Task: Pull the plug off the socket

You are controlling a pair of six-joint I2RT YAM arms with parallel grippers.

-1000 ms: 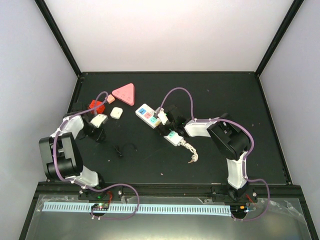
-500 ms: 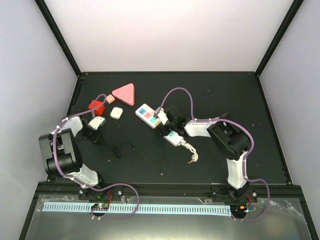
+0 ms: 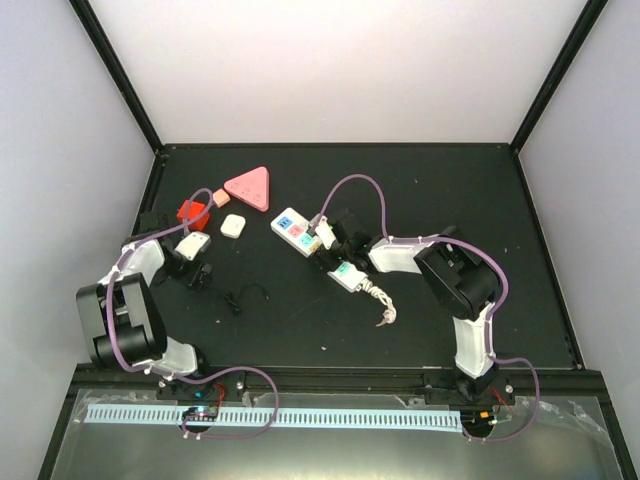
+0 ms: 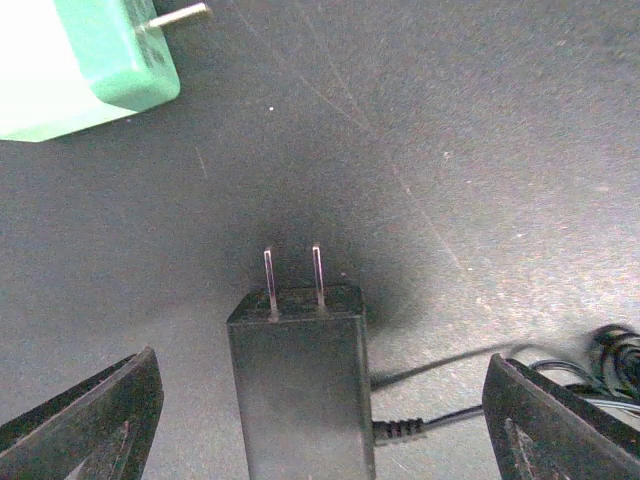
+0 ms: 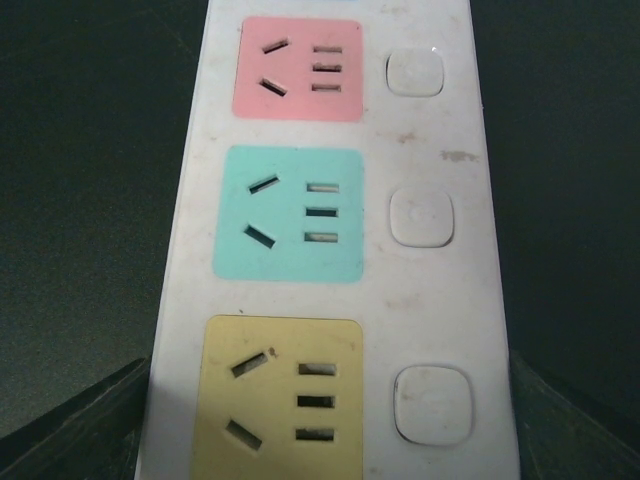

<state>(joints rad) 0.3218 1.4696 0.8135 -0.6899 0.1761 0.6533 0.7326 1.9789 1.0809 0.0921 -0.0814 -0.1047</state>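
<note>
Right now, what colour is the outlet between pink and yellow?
That outlet is turquoise; best seen from the right wrist.

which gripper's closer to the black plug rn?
Left. The left gripper hovers over the black plug, open fingers either side. The right gripper is across the table, straddling the socket.

Flat black table (image 3: 450, 190), scratched, under the left claw (image 3: 202, 274) and the right claw (image 3: 323, 242). Plain white wall (image 3: 340, 70) far past both claws. Pale grey walls (image 3: 50, 150) out to each side. Black posts (image 3: 115, 75) in the back corners. Soft, even light.
</note>
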